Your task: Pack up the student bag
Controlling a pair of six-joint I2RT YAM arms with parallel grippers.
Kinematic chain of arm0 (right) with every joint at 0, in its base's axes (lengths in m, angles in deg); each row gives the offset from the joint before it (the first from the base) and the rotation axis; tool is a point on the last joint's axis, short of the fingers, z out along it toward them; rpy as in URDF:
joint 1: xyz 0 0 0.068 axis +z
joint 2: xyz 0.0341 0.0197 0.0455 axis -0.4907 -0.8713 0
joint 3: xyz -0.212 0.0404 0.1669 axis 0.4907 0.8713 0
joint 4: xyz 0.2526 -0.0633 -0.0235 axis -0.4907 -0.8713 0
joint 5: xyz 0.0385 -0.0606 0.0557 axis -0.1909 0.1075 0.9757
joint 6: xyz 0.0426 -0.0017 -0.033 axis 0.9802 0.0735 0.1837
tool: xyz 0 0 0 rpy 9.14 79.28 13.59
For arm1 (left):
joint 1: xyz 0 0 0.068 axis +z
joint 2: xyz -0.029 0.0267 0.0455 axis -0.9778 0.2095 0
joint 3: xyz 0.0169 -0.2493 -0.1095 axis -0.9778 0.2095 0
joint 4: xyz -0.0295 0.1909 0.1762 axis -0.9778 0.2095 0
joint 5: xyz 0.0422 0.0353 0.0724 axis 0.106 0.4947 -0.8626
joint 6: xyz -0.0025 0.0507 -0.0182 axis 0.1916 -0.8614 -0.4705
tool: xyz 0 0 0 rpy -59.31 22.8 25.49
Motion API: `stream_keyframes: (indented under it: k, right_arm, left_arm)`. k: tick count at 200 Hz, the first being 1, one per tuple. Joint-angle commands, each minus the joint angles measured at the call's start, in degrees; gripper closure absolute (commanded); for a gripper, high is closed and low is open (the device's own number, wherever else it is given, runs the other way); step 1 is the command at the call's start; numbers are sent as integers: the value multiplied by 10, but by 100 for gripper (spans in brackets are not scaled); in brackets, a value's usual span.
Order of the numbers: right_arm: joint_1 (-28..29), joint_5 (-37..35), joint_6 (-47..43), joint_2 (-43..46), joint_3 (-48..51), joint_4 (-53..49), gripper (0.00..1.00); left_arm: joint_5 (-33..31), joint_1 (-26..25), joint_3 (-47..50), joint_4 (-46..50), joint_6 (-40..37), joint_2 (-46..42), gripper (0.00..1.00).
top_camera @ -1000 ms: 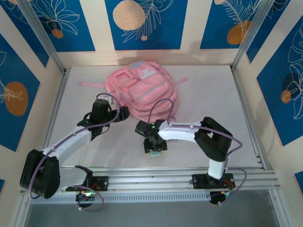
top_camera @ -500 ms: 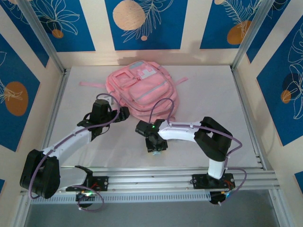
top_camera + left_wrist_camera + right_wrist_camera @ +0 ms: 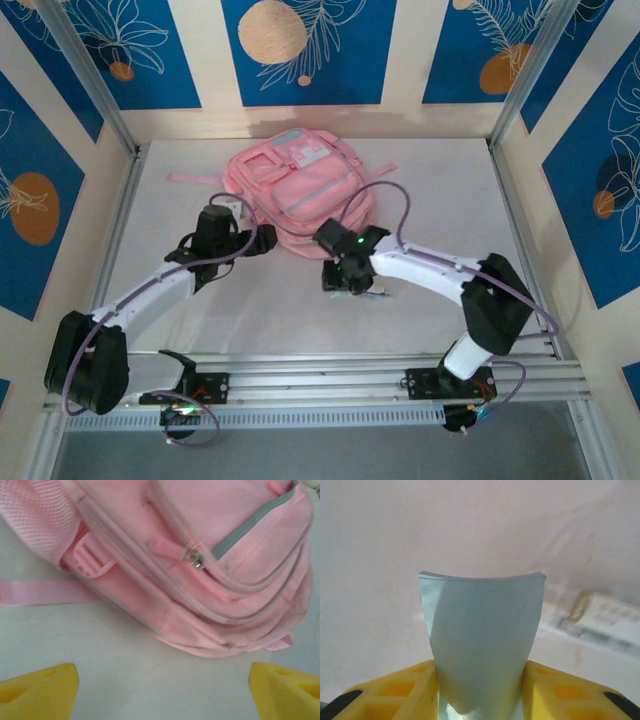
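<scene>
The student bag (image 3: 300, 190), soft and pink with pale patches, lies flat at the back middle of the white table (image 3: 450, 210). My left gripper (image 3: 262, 238) stands open just off the bag's near left edge. In the left wrist view its yellow fingertips (image 3: 40, 690) are spread wide over bare table, with the bag (image 3: 200, 570) and a zipper pull (image 3: 194, 560) just beyond them. My right gripper (image 3: 345, 275) hovers off the bag's near right corner. It is shut on a pale blue card (image 3: 480, 630), which bows between the yellow fingers (image 3: 395, 690).
A loose pink strap (image 3: 45, 591) trails left from the bag over the table. A blurred whitish thing (image 3: 600, 617) lies beyond the held card. Aluminium rails (image 3: 380, 375) run along the near edge, and patterned walls close in the other three sides.
The right gripper closed on the pale blue card near the front edge and carried it up and right towards the bag. The left gripper narrowed slightly but has hardly moved.
</scene>
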Motion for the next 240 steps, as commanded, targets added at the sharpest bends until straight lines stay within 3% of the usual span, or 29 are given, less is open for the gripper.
stream_keyframes:
  k: [1, 40, 84, 107, 132, 170, 195, 216, 230, 240]
  right_arm:
    - [-68, 7, -68, 34, -14, -16, 58]
    - [-203, 8, -119, 78, 9, 48, 58]
    - [-310, 47, -131, 97, 42, 105, 58]
    - [-344, 75, -135, 101, 56, 122, 59]
    - [-361, 94, -137, 111, 71, 136, 61]
    - [-374, 109, -135, 126, 93, 155, 63]
    - [-379, 118, -136, 126, 98, 162, 64]
    - [-380, 129, -137, 125, 99, 169, 66]
    - [-380, 136, -135, 123, 98, 173, 66]
    - [-378, 143, -134, 121, 97, 177, 66]
  left_arm:
    - [17, -24, -54, 15, -50, 24, 16]
    - [-7, -86, -158, 71, -134, 105, 17]
    - [-75, -148, -273, 124, -248, 205, 16]
    - [-92, -159, -337, 152, -294, 267, 17]
    - [-114, -160, -409, 192, -329, 336, 26]
    - [-174, -160, -458, 203, -357, 400, 29]
    - [-205, -158, -469, 198, -370, 409, 41]
    - [-213, -159, -473, 194, -374, 408, 74]
    - [-204, -158, -477, 199, -370, 404, 88]
    - [-193, -158, -481, 205, -365, 401, 93]
